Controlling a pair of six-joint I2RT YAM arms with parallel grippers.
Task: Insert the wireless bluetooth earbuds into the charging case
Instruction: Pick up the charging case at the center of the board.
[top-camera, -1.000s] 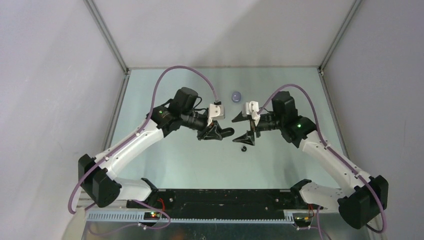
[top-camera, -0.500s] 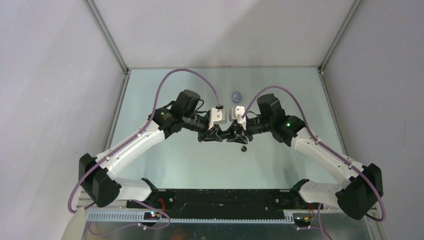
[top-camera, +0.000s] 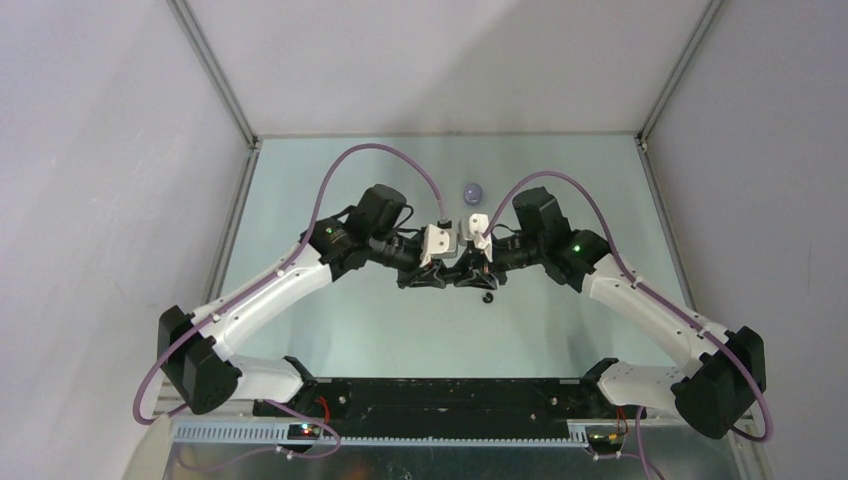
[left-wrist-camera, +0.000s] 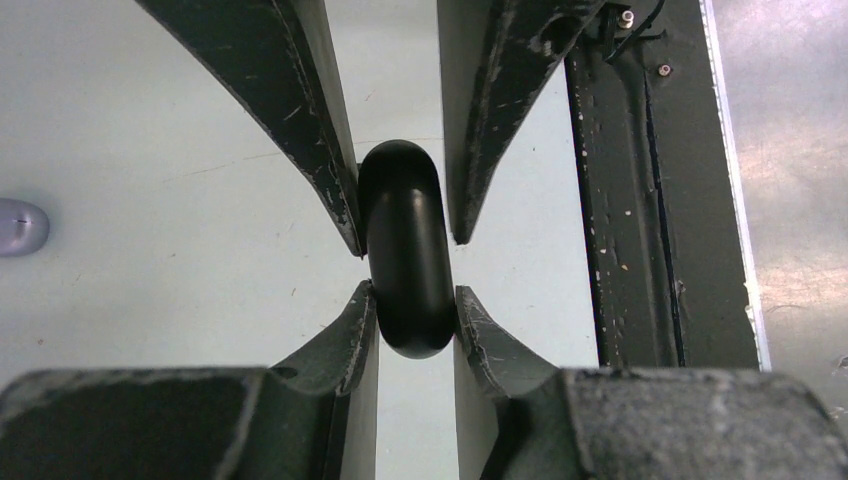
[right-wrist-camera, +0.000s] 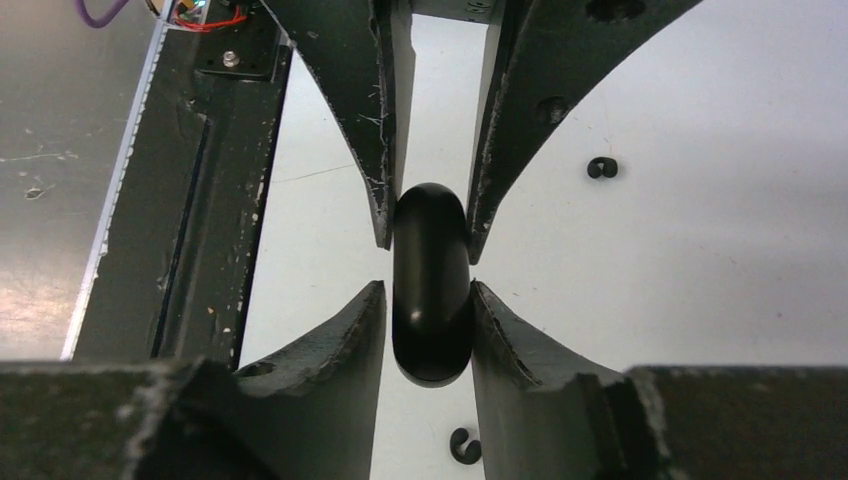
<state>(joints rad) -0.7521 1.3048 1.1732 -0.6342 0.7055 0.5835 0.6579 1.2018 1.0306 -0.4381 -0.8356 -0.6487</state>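
Pale green table (top-camera: 400, 330), grey walls; from above I count one lilac lump (top-camera: 472, 191) farther back and one black earbud (top-camera: 488, 297) mid-table. Left wrist: left gripper (left-wrist-camera: 413, 292) pinches one black charging case (left-wrist-camera: 405, 230). Right wrist: right gripper (right-wrist-camera: 428, 290) is around it, not yet closed, two black earbuds (right-wrist-camera: 601, 168) on the table.

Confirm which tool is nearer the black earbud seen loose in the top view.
Right. The earbud lies just beside the right tool; the left tool sits farther off, across the black case only it clamps.
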